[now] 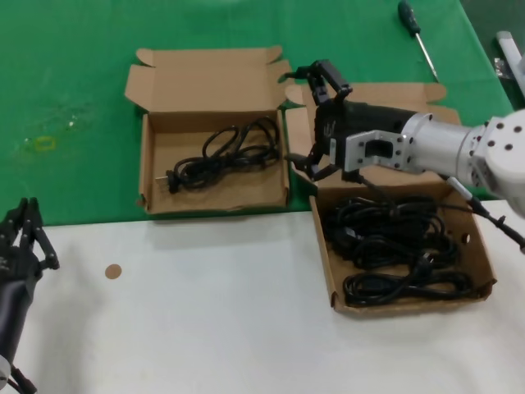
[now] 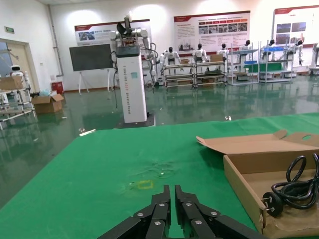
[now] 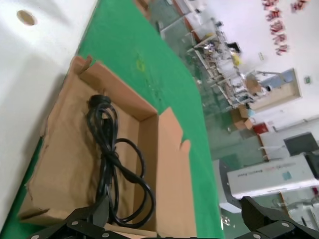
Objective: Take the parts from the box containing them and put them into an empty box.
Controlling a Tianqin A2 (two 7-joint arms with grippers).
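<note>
The right-hand cardboard box [image 1: 326, 263] holds several bundles of black power cables [image 1: 394, 238]. The left-hand box [image 1: 146, 164], its lid flap open at the back, holds one cable bundle [image 1: 221, 152], which also shows in the right wrist view [image 3: 112, 164] and the left wrist view [image 2: 294, 186]. My right gripper [image 1: 292, 119] hovers open and empty over the gap between the two boxes, at the left box's right wall [image 3: 149, 129]. My left gripper [image 1: 25, 238] is parked shut at the front left of the table, and it holds nothing [image 2: 172, 199].
A black-handled screwdriver [image 1: 414, 33] lies on the green mat at the back right, near a grey object [image 1: 509, 49] at the edge. A small brown dot [image 1: 113, 270] marks the white tabletop in front. A yellow mark [image 1: 45, 144] sits on the mat at left.
</note>
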